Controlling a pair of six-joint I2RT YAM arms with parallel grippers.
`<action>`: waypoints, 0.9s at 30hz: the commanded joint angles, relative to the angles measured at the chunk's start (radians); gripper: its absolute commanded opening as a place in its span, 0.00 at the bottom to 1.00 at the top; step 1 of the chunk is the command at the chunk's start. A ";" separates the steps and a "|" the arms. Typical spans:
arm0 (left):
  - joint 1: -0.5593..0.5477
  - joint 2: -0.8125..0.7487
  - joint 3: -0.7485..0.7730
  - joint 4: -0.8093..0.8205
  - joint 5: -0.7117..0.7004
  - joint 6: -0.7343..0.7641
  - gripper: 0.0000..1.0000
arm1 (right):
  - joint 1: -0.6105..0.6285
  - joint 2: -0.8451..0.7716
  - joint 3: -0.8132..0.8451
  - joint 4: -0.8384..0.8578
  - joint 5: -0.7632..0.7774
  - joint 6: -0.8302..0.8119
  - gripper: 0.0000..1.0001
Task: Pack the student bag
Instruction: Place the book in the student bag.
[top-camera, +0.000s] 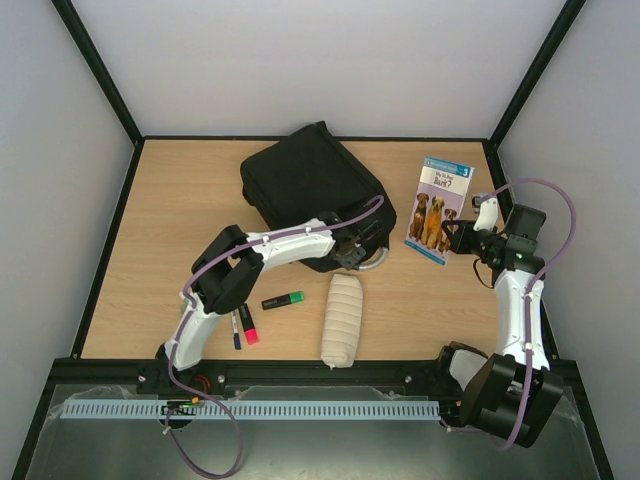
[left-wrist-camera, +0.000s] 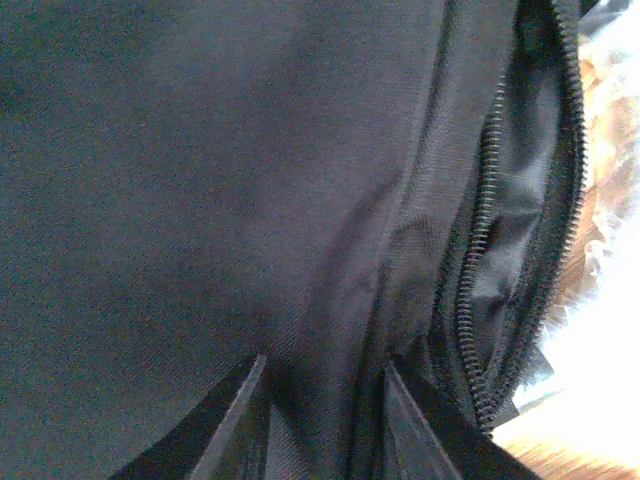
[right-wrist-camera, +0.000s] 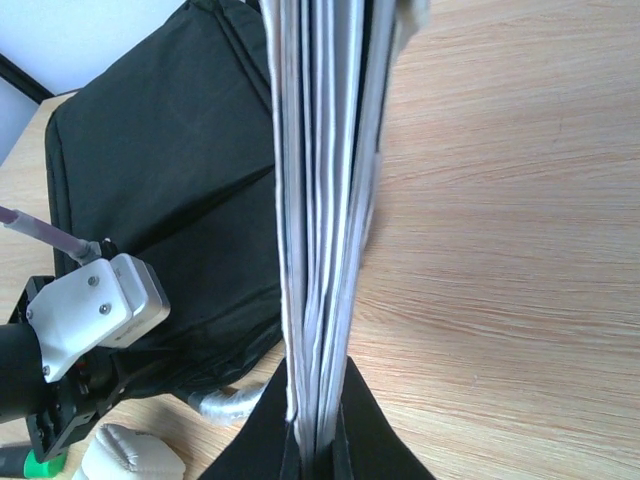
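Note:
The student bag (top-camera: 310, 190), a large black fabric backpack, lies at the back middle of the table. My left gripper (top-camera: 352, 250) presses into its near right edge. In the left wrist view the gripper (left-wrist-camera: 320, 420) is closing on a raised fold of the black fabric, beside the parted zipper (left-wrist-camera: 480, 300). My right gripper (top-camera: 462, 238) is shut on a thin picture book (top-camera: 440, 210) with dogs on its cover, held upright to the right of the bag. In the right wrist view the book (right-wrist-camera: 320, 200) runs edge-on out of the gripper (right-wrist-camera: 318, 430), with the bag (right-wrist-camera: 170, 180) to its left.
A white rolled pouch (top-camera: 342, 320) lies near the front middle. A green highlighter (top-camera: 283, 300), a pink marker (top-camera: 250, 325) and a dark pen (top-camera: 236, 328) lie left of it. The bag's grey loop handle (right-wrist-camera: 225, 405) sticks out toward the pouch.

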 joint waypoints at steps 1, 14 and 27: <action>0.007 0.031 0.020 -0.021 -0.069 -0.012 0.23 | -0.009 -0.010 0.007 -0.017 -0.040 -0.015 0.01; 0.017 -0.195 0.041 -0.044 -0.210 -0.002 0.02 | 0.053 -0.153 0.116 -0.084 -0.059 0.112 0.01; 0.116 -0.379 -0.093 0.126 -0.229 0.022 0.02 | 0.132 0.029 0.371 -0.729 -0.393 -0.009 0.01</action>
